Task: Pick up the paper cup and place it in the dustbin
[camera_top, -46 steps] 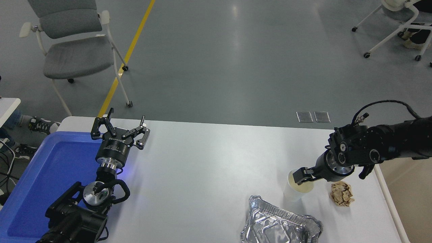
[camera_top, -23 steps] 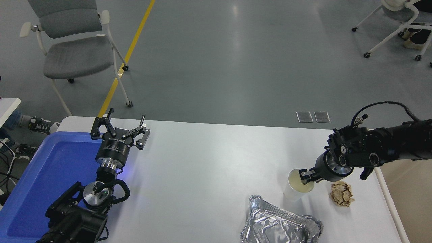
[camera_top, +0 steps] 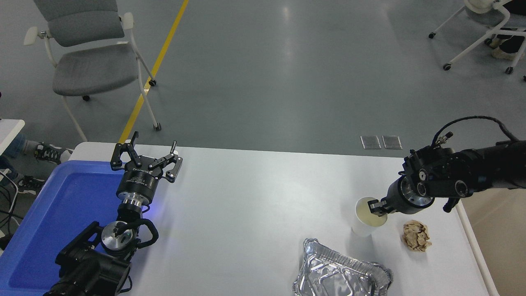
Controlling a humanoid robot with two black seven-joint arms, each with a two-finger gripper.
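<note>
The white paper cup (camera_top: 364, 225) stands upright at the table's right side, its cream inside showing. My right gripper (camera_top: 376, 206) comes in from the right edge and is shut on the cup's rim at its right side, one finger inside. The beige dustbin (camera_top: 502, 242) shows in part past the table's right edge, below my right arm. My left gripper (camera_top: 146, 155) is parked open at the lower left, by the blue tray.
A crumpled brown paper ball (camera_top: 416, 241) lies just right of the cup. A crinkled silver foil tray (camera_top: 340, 273) sits in front of the cup at the near edge. A blue plastic tray (camera_top: 53, 209) lies at the left. Chairs stand on the floor beyond.
My right gripper closed on the cup's rim, then moved a little to the right with the cup. The left arm has not moved.
</note>
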